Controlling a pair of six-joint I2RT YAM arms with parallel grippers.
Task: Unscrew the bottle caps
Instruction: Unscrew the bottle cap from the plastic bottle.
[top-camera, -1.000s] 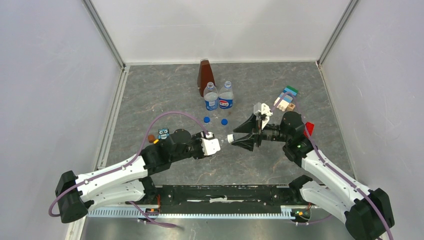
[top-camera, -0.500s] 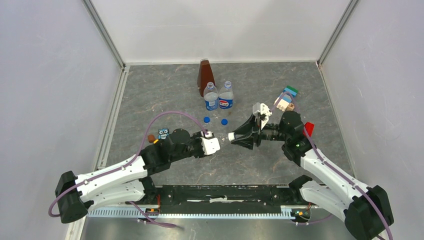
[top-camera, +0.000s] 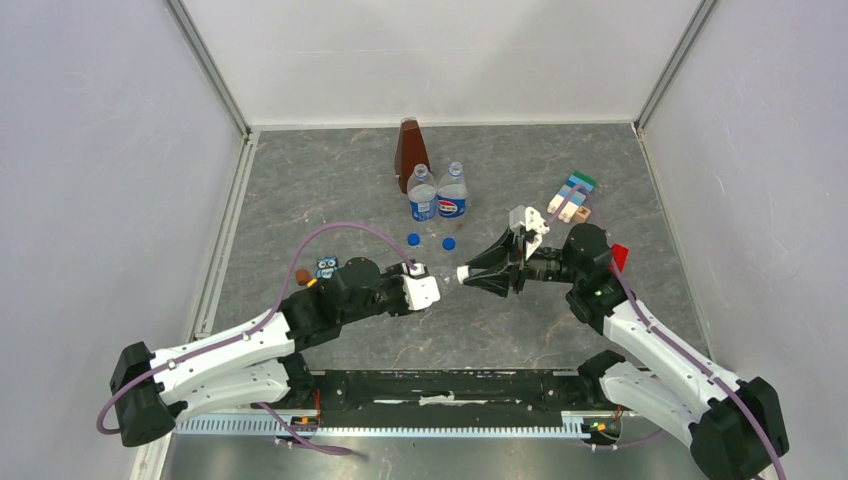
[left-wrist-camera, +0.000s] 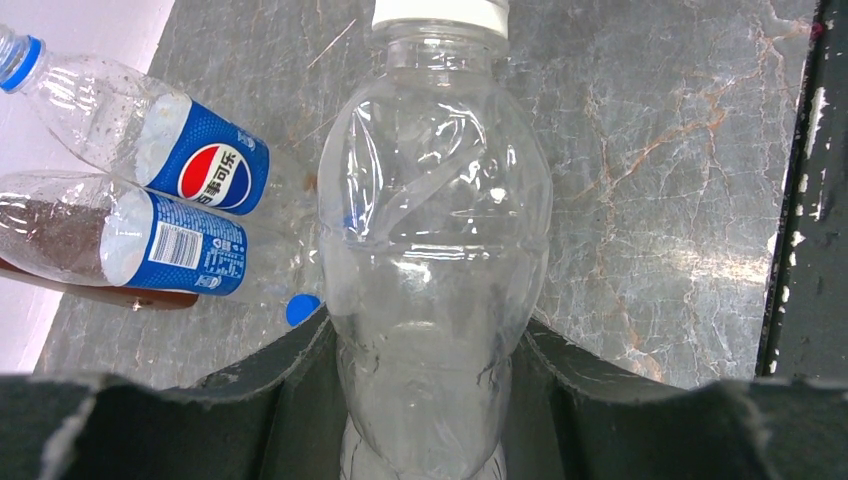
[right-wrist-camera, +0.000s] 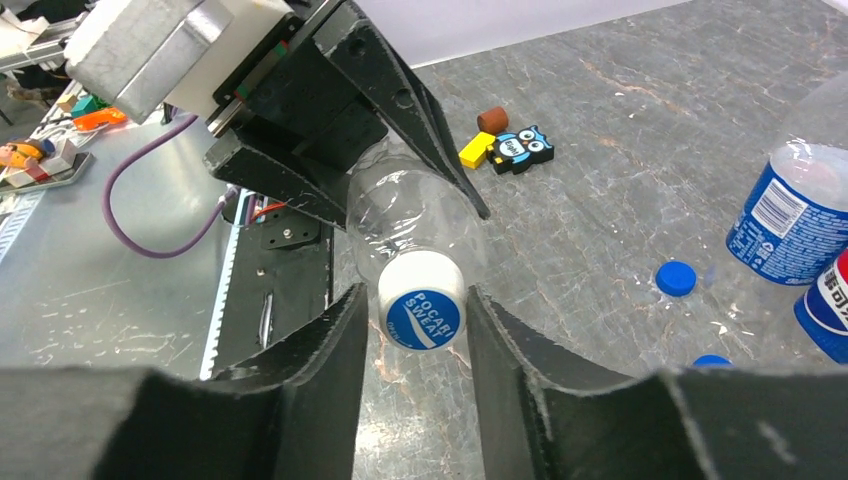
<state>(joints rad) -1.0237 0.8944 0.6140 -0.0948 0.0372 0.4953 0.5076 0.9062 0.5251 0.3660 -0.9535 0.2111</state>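
Observation:
My left gripper (top-camera: 437, 279) is shut on the body of the small unlabelled clear bottle (top-camera: 441, 276), held level above the table with its neck toward my right arm; the left wrist view (left-wrist-camera: 430, 335) shows the bottle (left-wrist-camera: 435, 240) pinched between both pads. Its white cap (right-wrist-camera: 420, 312) with a blue mark is on the neck. My right gripper (right-wrist-camera: 418, 300) stands narrowly either side of that cap, with a thin gap on one side. Two blue-labelled bottles (top-camera: 423, 197) (top-camera: 452, 195) stand uncapped at the back. Two blue caps (top-camera: 413, 239) (top-camera: 448, 242) lie in front of them.
A brown pyramid-shaped object (top-camera: 409, 150) stands behind the labelled bottles. An owl toy (top-camera: 327, 267) and small orange and yellow blocks (top-camera: 301, 275) lie by the left arm. Coloured blocks (top-camera: 570, 197) and a red piece (top-camera: 619, 257) lie near the right arm. Walls enclose three sides.
My right gripper's jaws have narrowed from wide open to just outside the white cap and shifted slightly up. The left arm and bottle have stayed put.

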